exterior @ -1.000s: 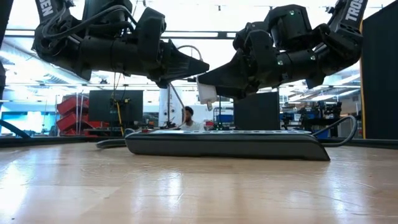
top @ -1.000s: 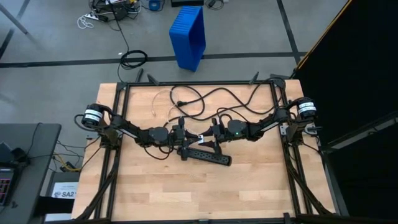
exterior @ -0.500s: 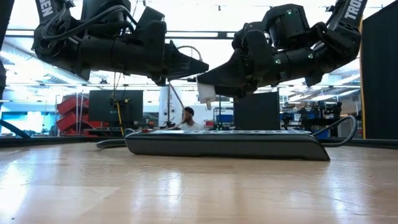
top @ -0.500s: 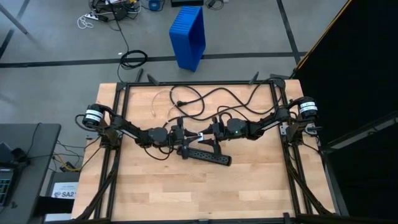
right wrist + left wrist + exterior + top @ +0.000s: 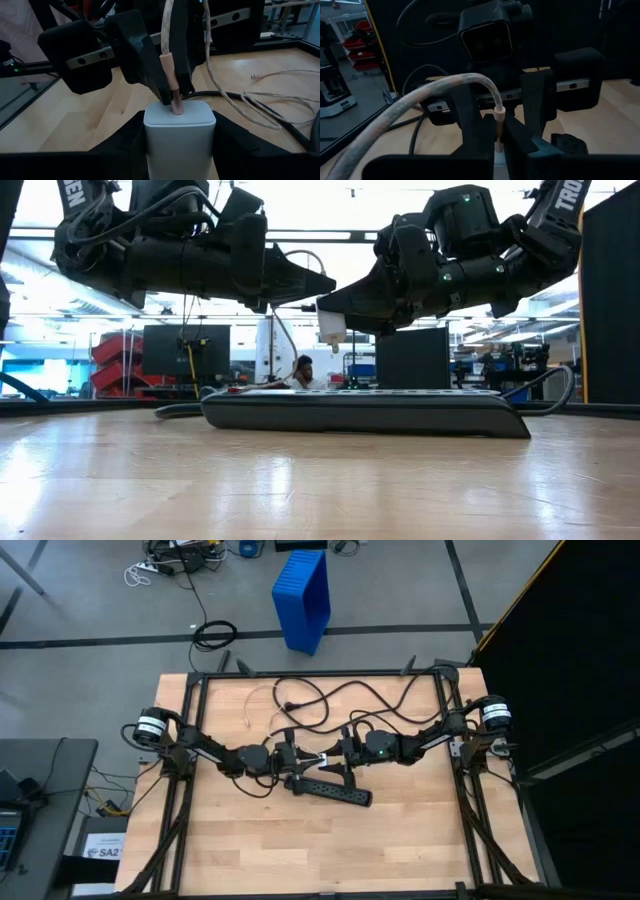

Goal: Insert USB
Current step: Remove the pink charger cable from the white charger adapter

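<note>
Left gripper [image 5: 499, 137] pinching the USB [image 5: 171, 90] plug, right gripper [image 5: 179, 131] clamping one white charger block [image 5: 179, 131], plug tip hidden inside it, above one power strip [image 5: 330, 789] mid-table.

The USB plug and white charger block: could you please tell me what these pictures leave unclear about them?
- High view: USB plug and charger block too small, hidden between left gripper and right gripper.
- Wrist views: plug's tip hidden by dark fingers; seating depth unclear.
- Low view: plug hidden; block's prongs unreadable above the power strip.

Overhead camera looking straight down on the whole tabletop [image 5: 300, 850], low camera level across it, wrist cameras close, only the first two clearly sharing the power strip [image 5: 330, 790].
</note>
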### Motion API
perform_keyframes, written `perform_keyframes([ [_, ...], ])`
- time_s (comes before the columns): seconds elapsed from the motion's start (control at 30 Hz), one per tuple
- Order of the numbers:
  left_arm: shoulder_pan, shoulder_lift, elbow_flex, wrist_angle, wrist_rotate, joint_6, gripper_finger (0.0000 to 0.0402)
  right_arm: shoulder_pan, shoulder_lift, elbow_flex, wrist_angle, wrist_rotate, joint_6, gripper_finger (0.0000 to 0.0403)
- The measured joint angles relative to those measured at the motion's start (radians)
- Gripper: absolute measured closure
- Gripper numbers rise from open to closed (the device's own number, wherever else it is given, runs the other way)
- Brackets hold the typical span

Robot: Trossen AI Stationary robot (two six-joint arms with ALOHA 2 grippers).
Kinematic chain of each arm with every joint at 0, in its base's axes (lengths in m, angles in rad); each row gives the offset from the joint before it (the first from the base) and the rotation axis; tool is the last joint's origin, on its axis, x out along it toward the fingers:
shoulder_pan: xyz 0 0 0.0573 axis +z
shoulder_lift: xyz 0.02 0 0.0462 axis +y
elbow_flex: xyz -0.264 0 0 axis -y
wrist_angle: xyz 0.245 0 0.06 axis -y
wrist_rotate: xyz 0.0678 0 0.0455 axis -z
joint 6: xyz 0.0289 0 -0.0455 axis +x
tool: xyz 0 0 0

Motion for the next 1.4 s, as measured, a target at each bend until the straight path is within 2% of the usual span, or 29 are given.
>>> perform_keyframes([
  [0.1,0.004,0.000,0.000,0.015,0.049,-0.028,0.0401,0.000,0.000,-0.001,-0.018,-0.006,0.002,0.0261],
  [0.13,0.006,0.000,0.003,0.151,0.075,-0.039,0.0401,0.001,0.004,-0.005,-0.052,-0.006,0.003,0.0261],
  [0.23,0.011,-0.023,0.005,0.281,0.114,-0.059,0.0401,0.001,0.022,-0.019,-0.139,-0.016,-0.002,0.0261],
  [0.3,0.014,-0.015,-0.003,0.275,0.146,-0.064,0.0401,0.002,0.003,-0.002,-0.112,-0.008,-0.002,0.0261],
  [0.4,0.019,-0.035,-0.011,0.236,0.158,-0.033,0.0401,0.004,0.014,-0.009,-0.164,0.021,0.004,0.0261],
  [0.53,0.023,-0.050,-0.009,0.192,0.134,-0.028,0.0401,0.007,0.002,-0.002,-0.108,0.024,-0.003,0.0261],
  [0.6,0.023,-0.042,-0.015,0.115,0.127,-0.032,0.0401,0.007,-0.003,-0.004,-0.131,0.023,-0.002,0.0261],
  [0.73,0.023,-0.064,-0.009,0.098,0.095,-0.043,0.0401,0.003,-0.057,0.025,-0.187,0.026,-0.005,0.0261],
  [0.83,0.023,-0.051,-0.016,0.027,0.087,-0.046,0.0401,-0.008,-0.106,0.076,-0.384,0.032,-0.006,0.0261],
  [1.1,0.023,-0.053,-0.015,-0.037,0.085,-0.046,0.0401,-0.044,-0.140,0.310,-1.115,0.088,-0.045,0.0261],
  [1.23,0.022,-0.056,-0.014,-0.059,0.085,-0.049,0.0401,-0.062,-0.145,0.383,-1.329,0.089,-0.046,0.0261],
  [1.4,0.022,-0.055,-0.014,-0.068,0.088,-0.050,0.0401,-0.093,-0.144,0.390,-1.535,0.068,-0.019,0.0261],
])
